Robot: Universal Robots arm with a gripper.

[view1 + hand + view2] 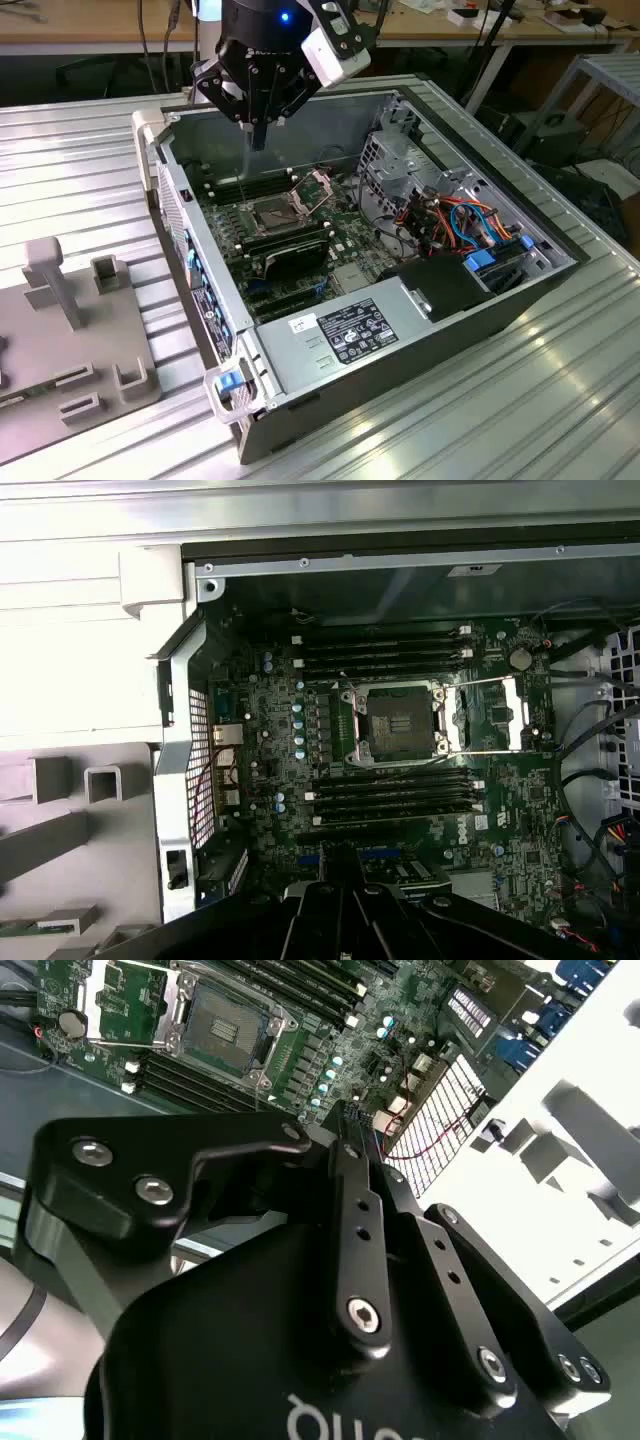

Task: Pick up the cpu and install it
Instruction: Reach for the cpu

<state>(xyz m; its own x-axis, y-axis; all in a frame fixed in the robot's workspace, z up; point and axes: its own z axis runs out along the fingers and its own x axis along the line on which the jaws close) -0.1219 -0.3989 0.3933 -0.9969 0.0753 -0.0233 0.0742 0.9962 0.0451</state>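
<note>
Starting at the exterior view's left, well outside the case (340, 125): grey fixture (70, 340) with upright posts and slots, lying flat on the ribbed metal counter (450, 420). Cannot tell what, if anything, fills those slots.

Now up over the case, close to its far wall: hand (258, 138), pointing straight down, fingers (350, 1220) squeezed together with no gap to speak of. Gripping nothing that can be made out, in the exterior view or the second wrist view. Hanging clear above the board, touching nothing.

Down below the hand and a touch toward the case's middle: socket (272, 213), with its load plate (312, 190) swung open on the side toward the exterior view's right. Same story in the first wrist view: socket (398, 723) framed in metal, dark square face, load plate (487, 715) folded out beside it, memory slots (385, 650) running along two sides. Cannot say for sure where the cpu is: could be that dark square in there, could be bare contacts. Apart from the hand either way.

On to the case's end at the exterior view's right: orange and blue cables (455, 215) bunched beside the drive cage (395, 160), and along the near wall a grey power supply (350, 335).
</note>
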